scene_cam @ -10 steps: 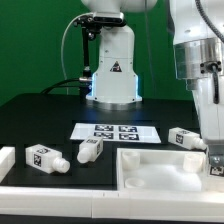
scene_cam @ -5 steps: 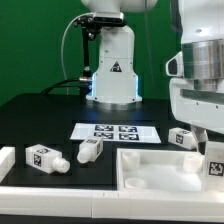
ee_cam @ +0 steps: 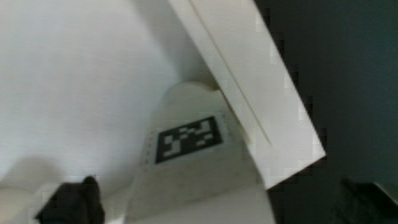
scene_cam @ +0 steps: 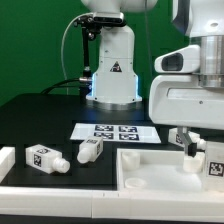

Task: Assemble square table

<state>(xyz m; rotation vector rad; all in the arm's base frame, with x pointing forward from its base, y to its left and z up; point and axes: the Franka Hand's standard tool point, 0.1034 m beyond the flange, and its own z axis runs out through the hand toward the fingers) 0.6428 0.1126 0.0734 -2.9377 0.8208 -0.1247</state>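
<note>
The white square table top [scene_cam: 160, 172] lies at the front right, and its rim shows in the wrist view [ee_cam: 249, 90]. One tagged leg [scene_cam: 214, 166] stands upright at the top's right side, against the rim; it also shows in the wrist view [ee_cam: 185, 145]. My gripper [scene_cam: 197, 152] hangs just above this leg. In the wrist view the gripper [ee_cam: 222, 205] is open, its dark fingertips [ee_cam: 79, 202] wide apart on either side of the leg and rim. Two more legs [scene_cam: 41, 158] [scene_cam: 90, 150] lie on the black table to the left. The fourth leg shows just behind the gripper fingers.
The marker board [scene_cam: 115, 130] lies flat behind the top. A long white rail [scene_cam: 60, 196] runs along the front edge, with a white block [scene_cam: 5, 160] at the far left. The robot base [scene_cam: 110, 70] stands at the back.
The arm has turned the gripper. It now partly covers the back-right leg, and the gripper sits low over the leg at the top's right side.
</note>
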